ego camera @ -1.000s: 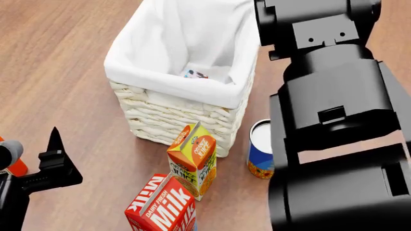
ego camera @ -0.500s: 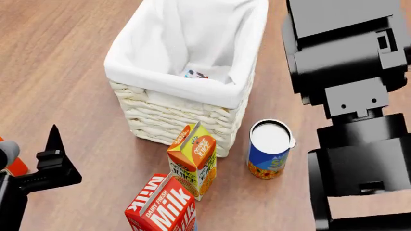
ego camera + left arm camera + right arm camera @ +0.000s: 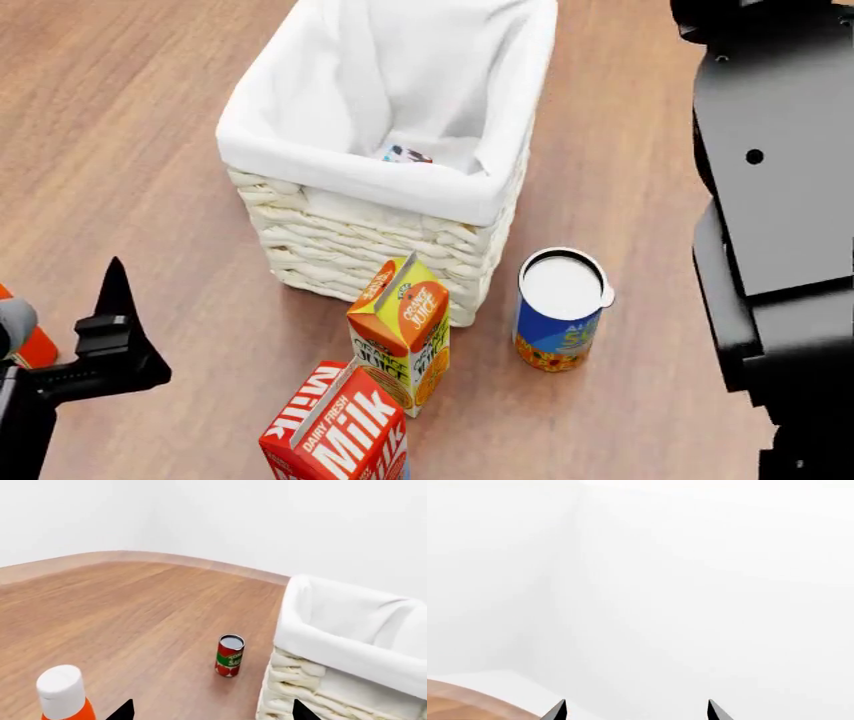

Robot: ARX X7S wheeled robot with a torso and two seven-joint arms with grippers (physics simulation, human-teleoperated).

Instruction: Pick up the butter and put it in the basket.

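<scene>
I cannot tell whether the butter is in the basket. The basket [image 3: 334,235], off-white wicker with a white cloth liner, stands in the upper middle of the head view, and its corner [image 3: 313,685] also shows in the left wrist view. A small pale thing [image 3: 407,155] lies half hidden inside it; I cannot tell what it is. My left gripper [image 3: 212,712] is open with nothing between its tips, low over the floor left of the basket; one finger [image 3: 112,300] shows in the head view. My right gripper [image 3: 636,711] is open and empty, facing a white wall.
An orange juice carton [image 3: 400,330], a red Milk carton [image 3: 336,435] and a blue can [image 3: 561,310] stand in front of the basket. A red-green can [image 3: 230,656] stands beside it. An orange bottle [image 3: 61,695] is by my left gripper. My right arm [image 3: 774,200] fills the right edge.
My right arm has swung away toward the right edge of the head view, uncovering the blue can. The left arm and the objects have not moved.
</scene>
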